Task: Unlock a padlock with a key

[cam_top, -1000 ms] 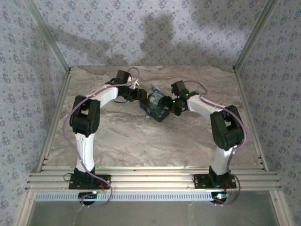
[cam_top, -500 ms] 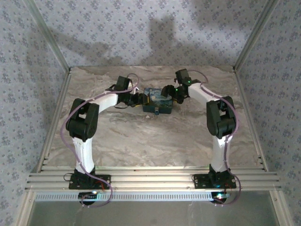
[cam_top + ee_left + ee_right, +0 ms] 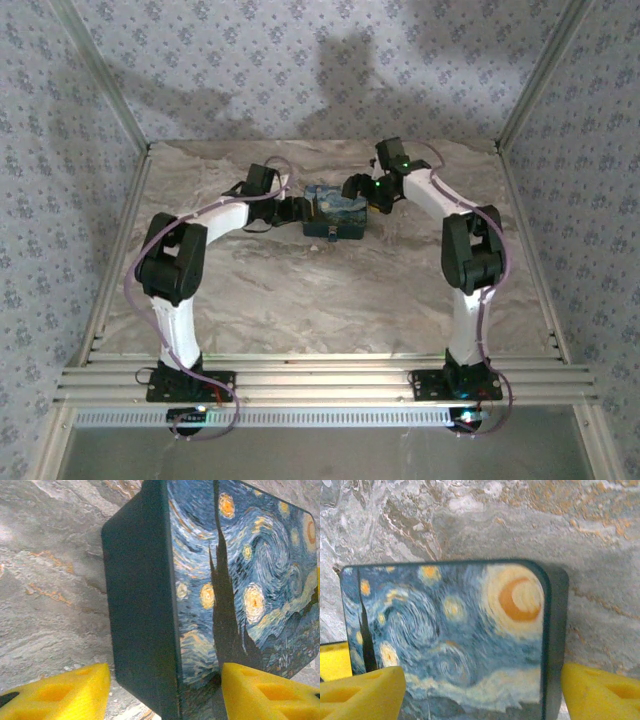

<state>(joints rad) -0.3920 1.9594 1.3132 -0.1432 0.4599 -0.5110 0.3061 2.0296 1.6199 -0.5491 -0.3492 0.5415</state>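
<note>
Observer: Change in the box (image 3: pixel 335 212) over the last second: from a slanted lie to nearly square, and farther back. Left gripper (image 3: pixel 298 208) now at the box's left end, right gripper (image 3: pixel 358 190) at its far right corner.

Checker: Meaning for the task?

Observer: Reads as positioning only, nothing unlocked yet. Padlock and key not resolved. Possibly the small nub (image 3: pixel 328 240) at the box's near edge, too small to call.

Checker: Orientation?

Observer: Lies with long axis left to right, printed lid up. Padlock heading: cannot tell.

Checker: Hands?

Observer: Left: jaws apart, straddling the box's corner, a strip of table (image 3: pixel 50 580) between one finger and the box wall. Right: spread wide, one finger over the lid, the other beyond the box's right end. Pressing or clear, cannot tell.
</note>
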